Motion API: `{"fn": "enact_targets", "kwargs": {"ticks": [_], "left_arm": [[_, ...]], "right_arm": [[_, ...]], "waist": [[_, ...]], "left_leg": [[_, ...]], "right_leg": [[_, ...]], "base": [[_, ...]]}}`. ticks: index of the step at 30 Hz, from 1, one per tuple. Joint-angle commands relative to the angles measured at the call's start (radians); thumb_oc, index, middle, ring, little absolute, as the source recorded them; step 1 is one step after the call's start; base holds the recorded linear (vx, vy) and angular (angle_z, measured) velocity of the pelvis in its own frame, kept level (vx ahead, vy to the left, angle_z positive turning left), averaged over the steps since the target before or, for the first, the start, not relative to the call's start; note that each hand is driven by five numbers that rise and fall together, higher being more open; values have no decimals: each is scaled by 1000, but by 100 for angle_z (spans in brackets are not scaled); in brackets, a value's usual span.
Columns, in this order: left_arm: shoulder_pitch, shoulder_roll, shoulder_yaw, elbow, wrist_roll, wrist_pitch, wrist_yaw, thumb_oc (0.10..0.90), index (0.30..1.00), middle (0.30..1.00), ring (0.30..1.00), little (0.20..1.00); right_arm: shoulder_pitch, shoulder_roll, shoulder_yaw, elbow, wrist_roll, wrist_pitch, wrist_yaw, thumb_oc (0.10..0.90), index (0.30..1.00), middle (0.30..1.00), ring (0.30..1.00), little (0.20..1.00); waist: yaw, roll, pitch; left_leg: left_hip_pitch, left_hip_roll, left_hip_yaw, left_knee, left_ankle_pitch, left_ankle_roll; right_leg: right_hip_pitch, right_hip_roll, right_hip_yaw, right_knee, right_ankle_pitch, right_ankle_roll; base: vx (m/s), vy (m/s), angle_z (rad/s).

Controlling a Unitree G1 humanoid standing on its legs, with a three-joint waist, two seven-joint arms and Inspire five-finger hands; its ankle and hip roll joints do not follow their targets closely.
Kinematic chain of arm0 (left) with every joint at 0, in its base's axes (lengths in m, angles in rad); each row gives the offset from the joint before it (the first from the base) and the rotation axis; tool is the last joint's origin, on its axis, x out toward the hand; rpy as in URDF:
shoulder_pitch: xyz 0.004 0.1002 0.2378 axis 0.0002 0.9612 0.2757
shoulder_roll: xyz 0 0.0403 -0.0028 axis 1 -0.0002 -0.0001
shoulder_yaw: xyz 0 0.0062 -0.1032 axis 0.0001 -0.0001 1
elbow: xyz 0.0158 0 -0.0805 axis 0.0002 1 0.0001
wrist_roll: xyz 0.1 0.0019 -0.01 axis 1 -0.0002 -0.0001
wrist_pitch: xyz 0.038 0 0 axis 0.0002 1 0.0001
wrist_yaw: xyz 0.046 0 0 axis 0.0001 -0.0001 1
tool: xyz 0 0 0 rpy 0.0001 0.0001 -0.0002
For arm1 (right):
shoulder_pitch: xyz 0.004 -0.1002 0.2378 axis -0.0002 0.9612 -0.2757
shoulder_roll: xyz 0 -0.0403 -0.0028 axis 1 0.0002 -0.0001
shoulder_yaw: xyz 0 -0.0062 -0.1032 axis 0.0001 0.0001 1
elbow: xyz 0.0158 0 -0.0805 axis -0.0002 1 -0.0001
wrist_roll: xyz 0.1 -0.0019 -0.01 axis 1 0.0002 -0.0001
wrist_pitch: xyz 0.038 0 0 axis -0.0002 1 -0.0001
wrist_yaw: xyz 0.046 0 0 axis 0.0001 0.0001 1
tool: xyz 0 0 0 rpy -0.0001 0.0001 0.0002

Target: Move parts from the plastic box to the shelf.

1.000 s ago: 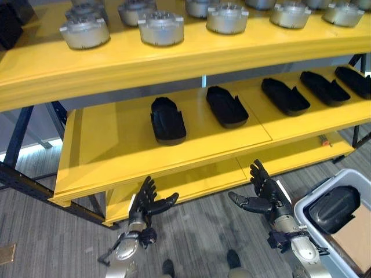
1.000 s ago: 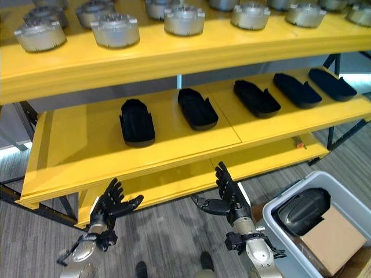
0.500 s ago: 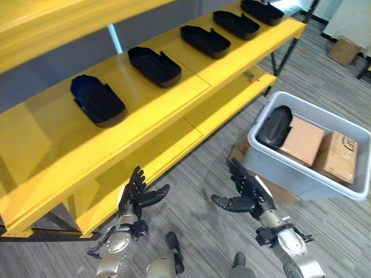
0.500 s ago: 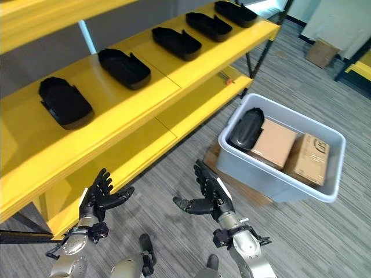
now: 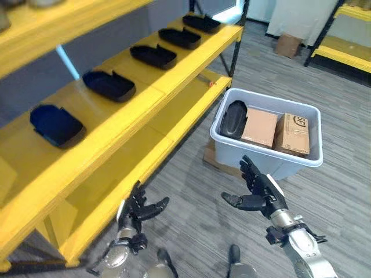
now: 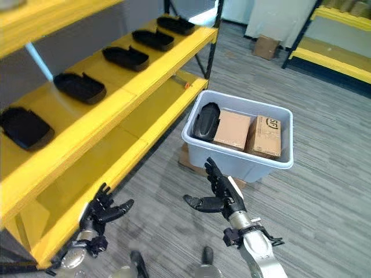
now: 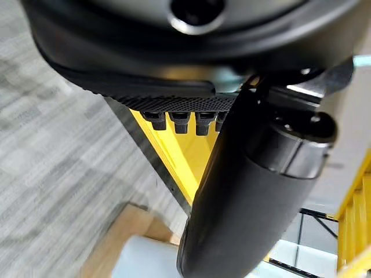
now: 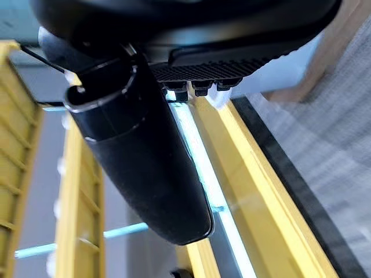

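On the floor beside the yellow shelf [image 5: 145, 110] sat the plastic box [image 5: 272, 165], one black part [image 5: 233, 119] inside. Both the left hand [image 5: 136, 209] and right hand [image 5: 261, 194] hung empty, fingers spread; reaching should approach that part from above, clear of the cardboard boxes [image 5: 275, 128]

The floor [image 5: 324, 174] is grey carpet with thin stripes. A flat brown board [image 5: 215, 159] lies on it, maybe a piece of cardboard, with most of it covered. A small brown cardboard box [image 5: 288, 44] sits on the floor far back, near a pale wall [image 5: 293, 14]. Another yellow rack [image 5: 343, 55] (with dark metal legs) stands at the far right. A little orange thing [image 5: 210, 82] lies at a yellow edge; it is too small to tell what it is.
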Motion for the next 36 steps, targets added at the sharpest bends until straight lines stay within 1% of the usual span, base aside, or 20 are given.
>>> {"fn": "enact_targets", "kwargs": {"ticks": [1,5,8,9,10,11,12,13,14,15,16,17,18,20,21,25,26,27,33,36], "left_arm": [[-68,52,12,-58,-30,-71,-16,900,1000,1000,1000,1000],[-87,51,3,-44,-29,-72,-11,900,1000,1000,1000,1000],[-93,41,1,-43,-43,-74,-4,900,1000,1000,1000,1000],[-94,36,3,-49,-46,-75,1,900,1000,1000,1000,1000],[-95,36,2,-49,-46,-75,2,900,1000,1000,1000,1000],[-96,35,2,-54,-49,-76,5,900,1000,1000,1000,1000],[-83,33,10,-72,-61,-73,5,900,1000,1000,1000,1000],[-77,32,10,-75,-55,-70,5,900,1000,1000,1000,1000],[-77,33,10,-75,-54,-70,5,900,1000,1000,1000,1000],[-77,32,17,-83,-56,-69,3,900,1000,1000,1000,1000],[-77,32,17,-83,-56,-69,3,900,1000,1000,1000,1000],[-78,31,15,-82,-45,-76,9,900,1000,1000,1000,1000],[-79,31,15,-81,-44,-76,9,900,1000,1000,1000,1000],[-83,34,18,-83,-37,-81,11,900,1000,1000,1000,1000],[-72,30,25,-92,-41,-83,11,900,1000,1000,1000,1000],[-72,31,21,-95,-40,-86,4,900,1000,1000,1000,1000],[-78,44,14,-98,-38,-84,-5,900,1000,1000,1000,1000],[-78,44,14,-97,-38,-84,-5,900,1000,1000,1000,1000],[-77,75,8,-116,-42,-89,-3,900,1000,1000,1000,1000],[-82,83,12,-116,-42,-92,7,900,1000,1000,1000,1000]], "right_arm": [[-88,15,-40,-111,29,-124,-11,900,1000,1000,1000,1000],[-102,15,-37,-114,25,-137,-27,900,1000,1000,1000,1000],[-97,6,-41,-117,8,-141,-33,900,1000,1000,1000,1000],[-88,-1,-40,-114,11,-143,-38,900,1000,1000,1000,1000],[-88,-1,-40,-114,11,-143,-38,900,1000,1000,1000,1000],[-85,-9,-39,-113,-3,-146,-44,900,1000,1000,1000,1000],[-69,-21,-41,-119,-10,-143,-42,900,1000,1000,1000,1000],[-66,-22,-42,-110,-15,-139,-43,900,1000,1000,1000,1000],[-66,-21,-42,-110,-15,-139,-43,900,1000,1000,1000,1000],[-73,-19,-44,-103,-12,-139,-43,900,1000,1000,1000,1000],[-73,-19,-44,-103,-11,-139,-42,900,1000,1000,1000,1000],[-69,-18,-50,-95,-12,-145,-40,900,1000,1000,1000,1000],[-69,-18,-50,-94,-12,-145,-40,900,1000,1000,1000,1000],[-80,-20,-43,-86,-26,-148,-39,900,1000,1000,1000,1000],[-79,-14,-40,-83,-29,-146,-32,900,1000,1000,1000,1000],[-70,-5,-40,-84,-22,-141,-8,900,1000,1000,1000,1000],[-54,6,-50,-90,-13,-135,1,900,1000,1000,1000,1000],[-53,7,-51,-90,-13,-135,1,900,1000,1000,1000,1000],[-43,22,-36,-100,-14,-120,10,900,1000,1000,1000,1000],[-56,28,-20,-89,-15,-110,15,900,1000,1000,1000,1000]], "waist": [[3,18,-38],[-8,33,-35],[-17,43,-29],[-4,35,-1],[-5,38,-1],[6,29,22],[31,7,46],[53,-1,53],[52,-3,53],[78,-1,67],[78,-1,65],[86,18,79],[85,15,79],[109,23,94],[115,31,91],[115,30,81],[107,21,70],[108,19,69],[86,-3,38],[84,-19,25]], "left_leg": [[96,137,-19,-36,62,-84],[109,160,-24,-42,104,-98],[95,196,-36,27,150,-109],[41,240,-88,172,220,-109],[34,245,-95,180,219,-112],[-1,251,-161,252,257,-106],[-56,205,-224,309,249,-51],[-116,115,-281,300,184,-29],[-118,112,-282,303,181,-27],[-203,38,-331,182,164,-21],[-202,38,-330,176,168,-21],[-249,59,-312,20,252,-58],[-241,54,-310,6,260,-59],[-239,1,-387,-104,258,-55],[-229,-6,-438,-120,248,-59],[-203,-1,-430,-67,217,-56],[-207,-12,-411,-24,175,-36],[-207,-13,-410,-22,172,-36],[-221,-44,-313,32,95,0],[-226,-45,-279,31,77,9]], "right_leg": [[2,38,13,86,-118,-17],[-11,72,26,129,-154,-41],[-30,116,50,178,-195,-76],[-24,153,69,190,-215,-116],[-24,157,66,191,-217,-118],[-22,173,74,200,-218,-137],[-26,185,92,193,-210,-164],[-20,181,109,183,-209,-158],[-21,178,108,185,-212,-156],[4,194,132,166,-212,-144],[2,194,132,165,-210,-144],[15,212,130,161,-216,-136],[16,209,129,161,-218,-136],[30,217,147,173,-229,-128],[43,224,178,191,-258,-117],[67,200,213,191,-276,-104],[83,167,225,168,-269,-86],[84,165,226,166,-269,-85],[64,71,269,91,-189,-28],[37,47,279,63,-151,-9]], "base": [[27,-120,3],[37,-158,6],[53,-229,-12],[47,-320,-28],[15,-331,-45],[-53,-262,-37],[-13,-267,-44],[-2,-146,-42],[174,-26,-51],[134,-13,-42],[271,19,-31],[144,35,-32],[226,78,-19],[239,140,-27],[242,162,-53],[240,246,-110],[135,155,-59],[196,230,-40],[115,190,-38],[92,140,-50]]}}
